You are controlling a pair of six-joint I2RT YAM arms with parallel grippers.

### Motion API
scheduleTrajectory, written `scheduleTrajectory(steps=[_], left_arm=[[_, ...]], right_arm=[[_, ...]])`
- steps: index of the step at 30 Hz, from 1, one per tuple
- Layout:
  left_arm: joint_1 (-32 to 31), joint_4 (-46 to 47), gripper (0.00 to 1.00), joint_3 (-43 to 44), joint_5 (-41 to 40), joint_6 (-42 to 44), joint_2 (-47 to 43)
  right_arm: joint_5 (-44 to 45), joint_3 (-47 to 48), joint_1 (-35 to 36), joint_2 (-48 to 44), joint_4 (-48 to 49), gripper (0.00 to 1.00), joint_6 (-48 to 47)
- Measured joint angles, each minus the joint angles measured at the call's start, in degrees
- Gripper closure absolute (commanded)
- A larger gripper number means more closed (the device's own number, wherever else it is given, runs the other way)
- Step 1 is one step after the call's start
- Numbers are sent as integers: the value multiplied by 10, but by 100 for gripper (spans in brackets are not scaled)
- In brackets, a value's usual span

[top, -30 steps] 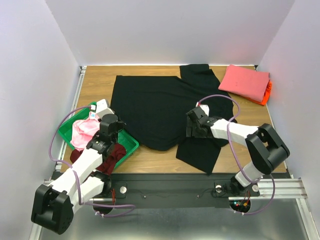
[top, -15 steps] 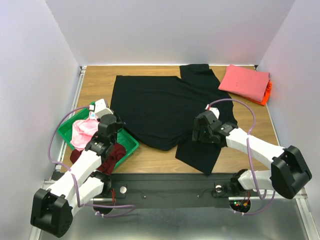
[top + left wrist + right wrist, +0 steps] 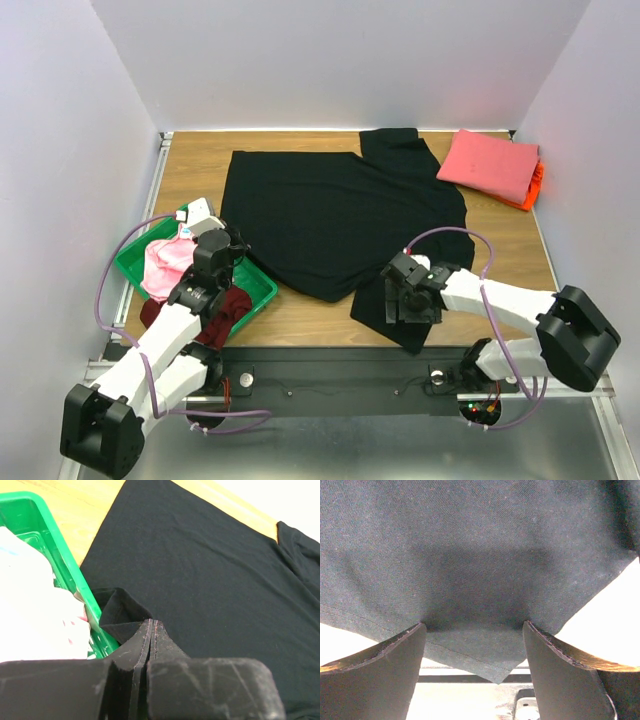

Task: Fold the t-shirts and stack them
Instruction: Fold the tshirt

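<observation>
Left tool (image 3: 151,622) pinches the edge of the black tee (image 3: 330,215), anchoring it; right tool (image 3: 474,625), wide, straddles the near sleeve (image 3: 372,305) to grab.

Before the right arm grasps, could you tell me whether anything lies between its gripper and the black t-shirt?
Nothing visible does: the open right gripper sits directly over the near corner of the black t-shirt.
</observation>
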Motion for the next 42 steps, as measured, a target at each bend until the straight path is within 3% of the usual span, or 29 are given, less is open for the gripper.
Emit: scheduleTrajectory(steps=[14, 26, 30, 33, 35, 36, 37, 42], left_arm=[[0, 0, 100, 0, 8, -1, 0], [0, 0, 100, -1, 8, -1, 0], [0, 0, 100, -1, 7, -1, 0], [0, -1, 100, -1, 6, -1, -2], [0, 0, 100, -1, 6, -1, -3], [0, 0, 100, -1, 5, -1, -3], [0, -1, 100, -1, 5, -1, -3], [0, -1, 100, -1, 2, -2, -8]], right_arm=[[12, -4, 20, -65, -85, 18, 68], [4, -35, 35, -51, -72, 28, 90], [4, -37, 43, -50, -57, 45, 96], [5, -41, 46, -52, -44, 64, 101], [7, -41, 46, -52, -42, 81, 103], [10, -41, 46, -53, -41, 94, 106], [9, -41, 46, -53, -40, 100, 104], [26, -42, 46, -76, -23, 100, 103]])
